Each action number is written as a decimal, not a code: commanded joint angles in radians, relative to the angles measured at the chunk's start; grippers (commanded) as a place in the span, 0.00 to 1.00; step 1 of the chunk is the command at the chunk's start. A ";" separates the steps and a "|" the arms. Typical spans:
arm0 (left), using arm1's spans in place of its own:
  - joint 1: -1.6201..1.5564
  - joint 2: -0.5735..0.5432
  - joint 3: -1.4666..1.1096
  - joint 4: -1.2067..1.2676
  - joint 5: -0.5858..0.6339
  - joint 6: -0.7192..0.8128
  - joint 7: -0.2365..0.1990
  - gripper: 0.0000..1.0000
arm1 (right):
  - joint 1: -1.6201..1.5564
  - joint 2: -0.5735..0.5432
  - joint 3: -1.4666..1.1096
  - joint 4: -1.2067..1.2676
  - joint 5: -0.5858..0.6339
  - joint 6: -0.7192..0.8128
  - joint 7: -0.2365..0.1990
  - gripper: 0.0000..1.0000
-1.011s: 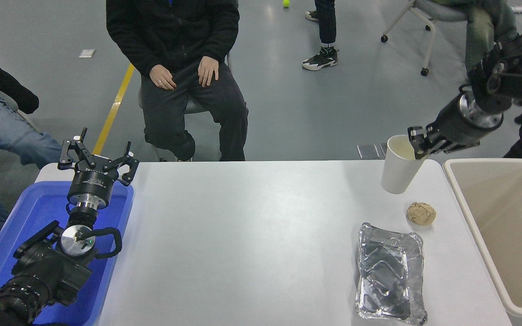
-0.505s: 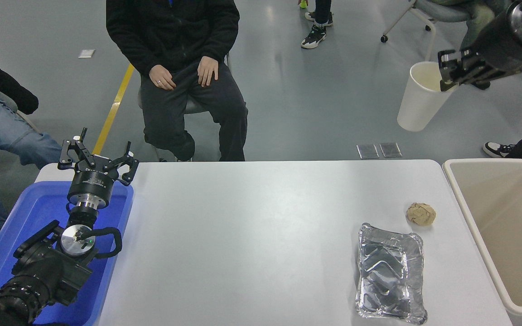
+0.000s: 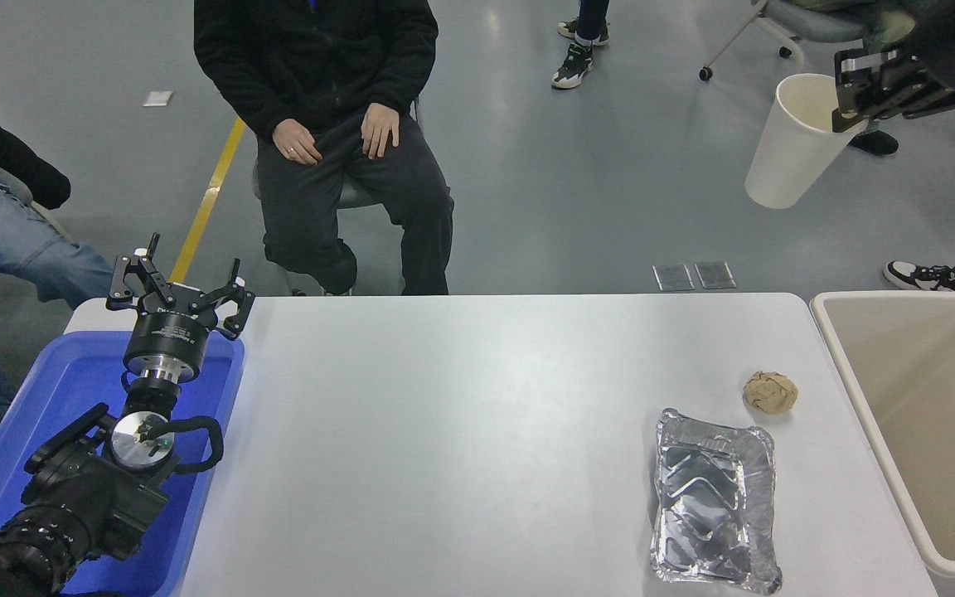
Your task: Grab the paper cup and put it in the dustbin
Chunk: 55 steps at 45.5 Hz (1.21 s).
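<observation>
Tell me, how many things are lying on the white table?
2: a crumpled brown paper ball near the table's right side, and a silver foil tray just in front of it. The paper cup is up in the right pincer.

A single head view looks forward and down from high on the robot's side of the white table point(image 3: 461, 431), taking in its full width at medium range. Beyond the far edge it includes the grey floor point(image 3: 610, 191) and a seated person point(image 3: 336, 124)

The right gripper point(image 3: 846, 104) holds the paper cup point(image 3: 794, 141) by its rim, high above the table.
</observation>
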 commanded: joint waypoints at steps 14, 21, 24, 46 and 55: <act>0.000 0.000 -0.001 0.000 0.000 0.000 0.000 0.99 | -0.086 -0.210 0.000 -0.078 -0.113 0.000 -0.001 0.00; 0.000 0.000 -0.001 0.000 0.000 0.000 0.000 0.99 | -0.166 -0.276 0.003 -0.153 -0.113 0.000 -0.001 0.00; 0.000 0.000 -0.001 0.000 0.000 0.000 0.000 0.99 | -0.204 -0.289 0.004 -0.191 -0.113 0.000 -0.001 0.00; 0.000 0.000 -0.001 0.000 0.000 0.000 0.000 0.99 | -0.714 -0.440 0.338 -0.522 -0.095 0.000 0.000 0.00; 0.000 0.000 0.001 0.000 0.000 0.000 0.000 0.99 | -0.894 -0.440 0.460 -0.582 -0.093 0.000 0.000 0.00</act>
